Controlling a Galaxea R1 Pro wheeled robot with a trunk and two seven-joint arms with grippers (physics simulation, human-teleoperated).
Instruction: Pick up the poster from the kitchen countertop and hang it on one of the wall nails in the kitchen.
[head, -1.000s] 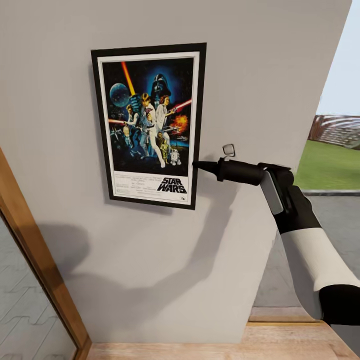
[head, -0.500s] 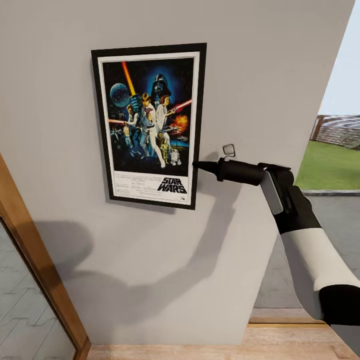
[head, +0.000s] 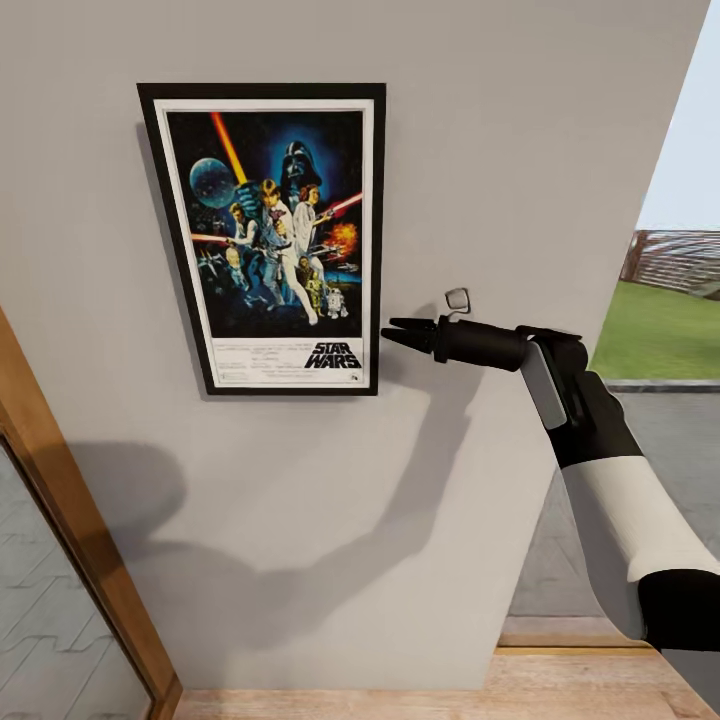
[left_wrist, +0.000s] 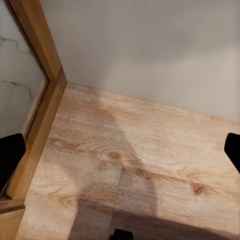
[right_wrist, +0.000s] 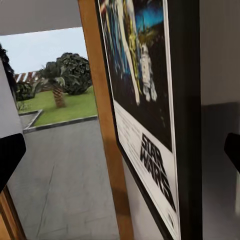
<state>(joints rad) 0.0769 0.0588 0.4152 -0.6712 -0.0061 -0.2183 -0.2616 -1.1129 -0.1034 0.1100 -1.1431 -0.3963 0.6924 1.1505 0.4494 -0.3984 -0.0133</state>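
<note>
The poster (head: 265, 238) hangs flat and upright on the pale grey wall (head: 520, 150), with its black border, colourful figures on dark blue and the "STAR WARS" title at the bottom. My right gripper (head: 393, 331) is open just off the poster's right edge, level with its lower part and apart from it. The right wrist view looks along the poster (right_wrist: 150, 125) edge-on, between the wide-spread fingertips (right_wrist: 10, 155). My left gripper (left_wrist: 120, 150) is open over the wooden floor, holding nothing. The wall nail is hidden and the kitchen countertop is out of view.
A wooden door frame (head: 60, 500) runs down the wall's left side. The wall ends at the right, where an opening (head: 670, 300) shows grass and pavement outside. Light wood floor (left_wrist: 140, 170) meets the wall's foot.
My right gripper has opened and let go of the poster's right edge. The poster, tilted before, now hangs straight, a little to the left and higher. The arm has stayed in place.
</note>
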